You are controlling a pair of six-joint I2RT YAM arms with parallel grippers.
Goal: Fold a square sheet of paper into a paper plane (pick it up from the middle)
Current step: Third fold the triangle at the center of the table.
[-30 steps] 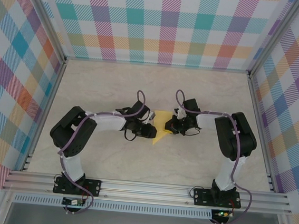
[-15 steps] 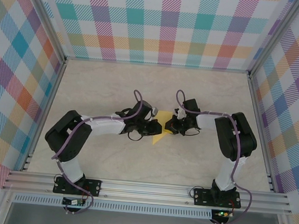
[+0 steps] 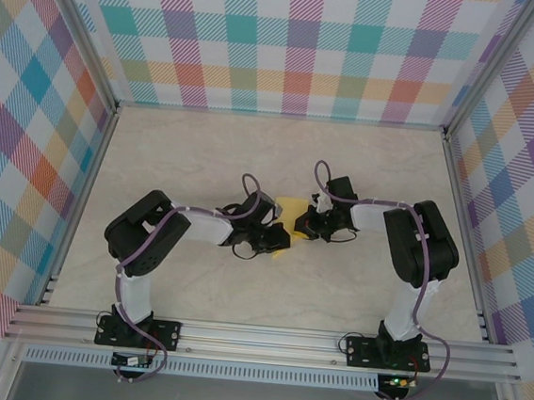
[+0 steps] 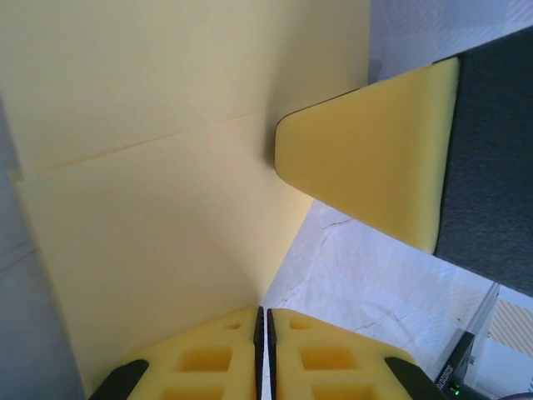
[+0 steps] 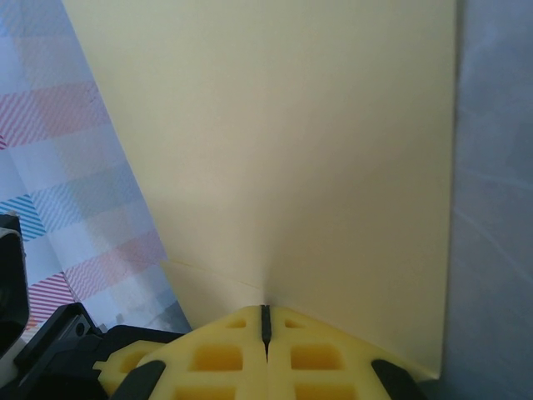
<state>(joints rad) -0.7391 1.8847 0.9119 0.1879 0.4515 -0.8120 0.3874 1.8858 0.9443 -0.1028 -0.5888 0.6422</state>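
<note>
The square sheet of paper is plain yellow and lies between my two grippers at the middle of the table, on its surface. In the left wrist view the sheet shows one straight fold line. My left gripper is shut on its lower edge. The right gripper's yellow fingertip presses on the sheet's far side. In the right wrist view the sheet lies on the table and my right gripper is shut on its bottom edge. From above, the left gripper and the right gripper almost touch. The paper plane is out of view.
The pale marble table is walled by checked panels at the back and both sides. An aluminium rail with the arm bases runs along the near edge. Part of the left arm's black body sits close by.
My left gripper has swung in over the near part of the paper and shut on its edge. The left arm's elbow has shifted right. The right gripper has stayed still, shut on the sheet.
</note>
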